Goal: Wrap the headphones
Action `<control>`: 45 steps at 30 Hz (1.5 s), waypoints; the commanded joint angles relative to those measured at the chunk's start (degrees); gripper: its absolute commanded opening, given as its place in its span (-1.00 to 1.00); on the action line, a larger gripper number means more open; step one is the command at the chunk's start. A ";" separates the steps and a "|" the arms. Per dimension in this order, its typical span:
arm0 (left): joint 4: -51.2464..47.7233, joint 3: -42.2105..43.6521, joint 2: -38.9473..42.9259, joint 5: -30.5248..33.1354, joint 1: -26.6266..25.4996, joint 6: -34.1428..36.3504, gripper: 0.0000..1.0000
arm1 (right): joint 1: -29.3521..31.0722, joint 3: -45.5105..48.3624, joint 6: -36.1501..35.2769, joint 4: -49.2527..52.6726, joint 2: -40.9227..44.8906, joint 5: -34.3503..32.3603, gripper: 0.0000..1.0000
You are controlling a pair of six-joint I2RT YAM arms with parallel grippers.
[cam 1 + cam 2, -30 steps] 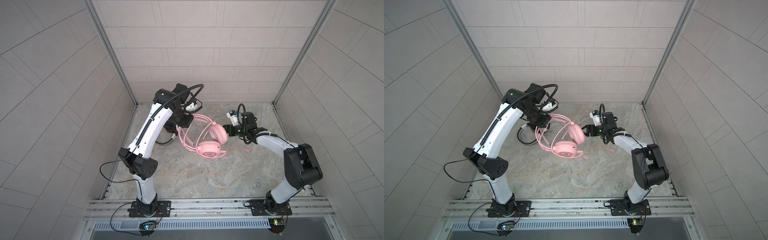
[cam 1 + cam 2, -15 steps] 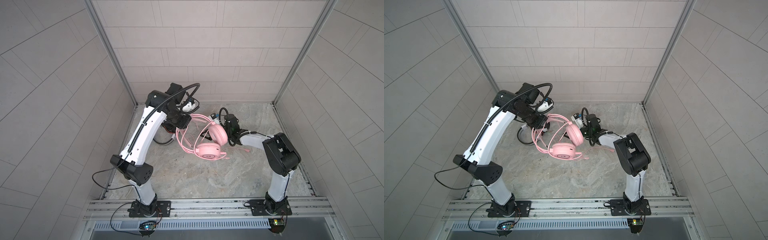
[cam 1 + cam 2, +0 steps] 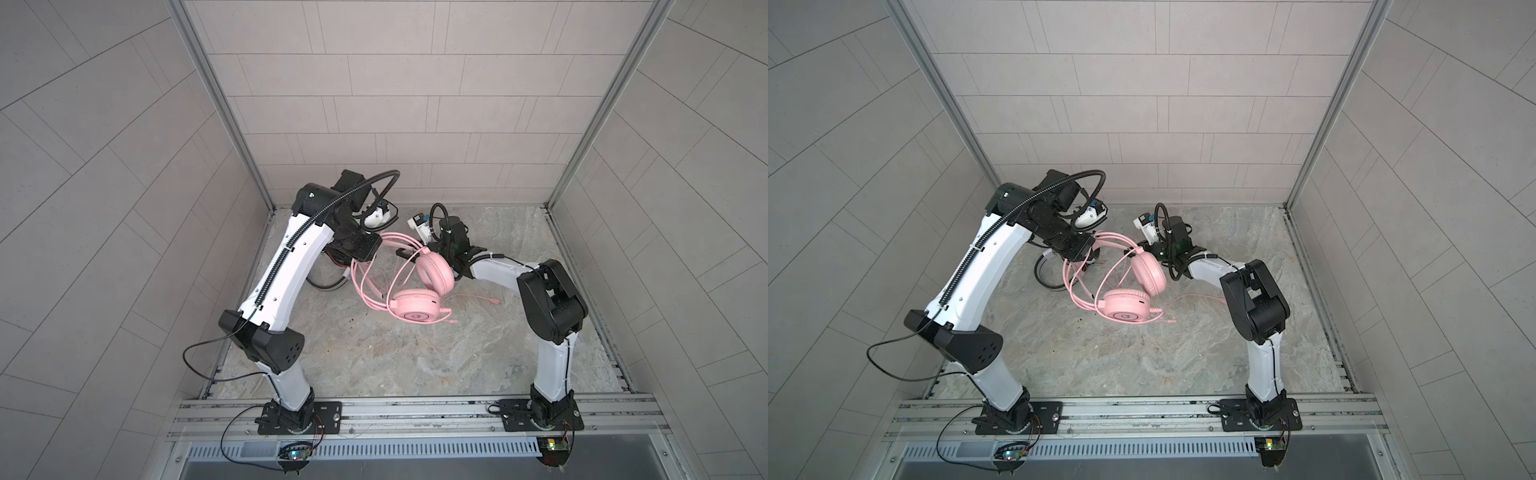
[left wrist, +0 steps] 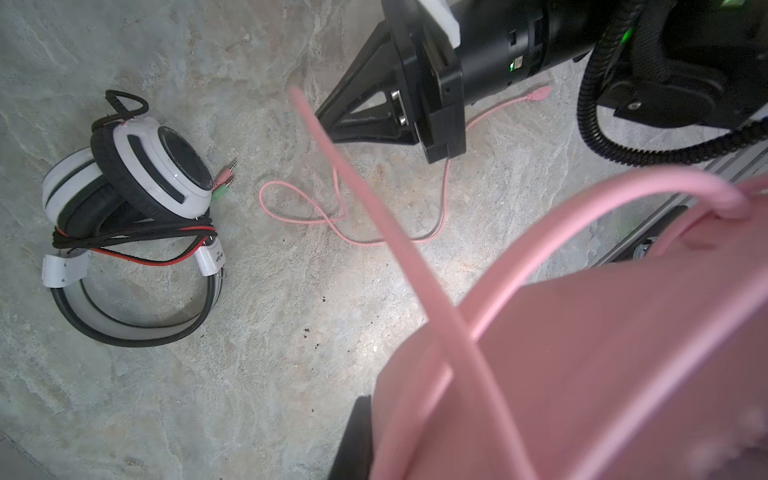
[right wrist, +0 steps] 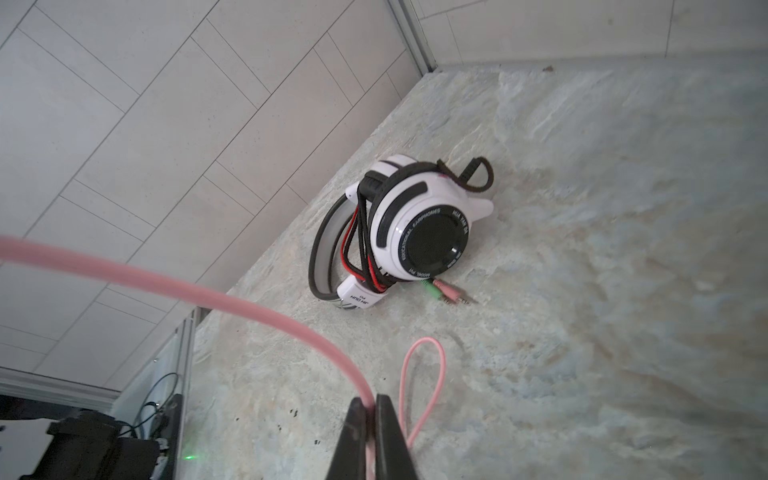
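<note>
Pink headset (image 3: 415,307) mid-table (image 3: 415,374): held up off surface, both earcups in the air. Left gripper (image 3: 363,254) clamped on its headband. Right gripper (image 5: 368,409) pinched tight on its pink cord. Thin pink cord (image 4: 345,224) trails loose on table. White headset (image 4: 137,187) lies nearby, cord wound. Judged: light, springy frame; limp, snag-prone cord, best taken near plug.

Tabletop (image 3: 395,361), two items.
1. Bundled headset (image 4: 145,178): on the tabletop near the far left corner, under the left arm (image 3: 291,266).
2. Loose-cord headset (image 3: 415,305): just right of item 1, mid-tabletop toward the far edge, strung between left pincer (image 3: 360,258) and right pincer (image 5: 369,401). Its cord end (image 3: 494,300) lies on the tabletop, toward the right edge.
</note>
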State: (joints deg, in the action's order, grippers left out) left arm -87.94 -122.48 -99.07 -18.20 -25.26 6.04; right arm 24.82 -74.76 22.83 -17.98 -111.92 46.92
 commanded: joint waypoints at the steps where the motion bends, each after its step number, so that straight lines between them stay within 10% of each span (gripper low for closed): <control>1: -0.91 0.19 2.72 0.42 0.25 -0.24 -1.00 | -2.22 0.60 1.38 -0.38 6.90 -6.33 -1.00; 16: -1.35 -0.48 3.42 3.36 0.32 -1.12 -1.00 | -18.69 11.52 6.44 1.03 33.95 -14.96 -1.00; 35: 0.82 2.42 7.91 -10.57 0.24 1.51 -1.00 | -23.00 -4.60 7.89 19.42 13.25 -10.97 -1.00; 45: 12.28 -0.53 8.05 -18.95 0.27 -5.25 -1.00 | -13.73 10.33 2.02 10.64 14.55 -4.07 -0.99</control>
State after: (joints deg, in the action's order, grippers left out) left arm -81.30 -119.72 -94.35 -26.48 -24.75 3.60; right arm 7.79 -66.02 28.53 -4.43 -98.13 42.19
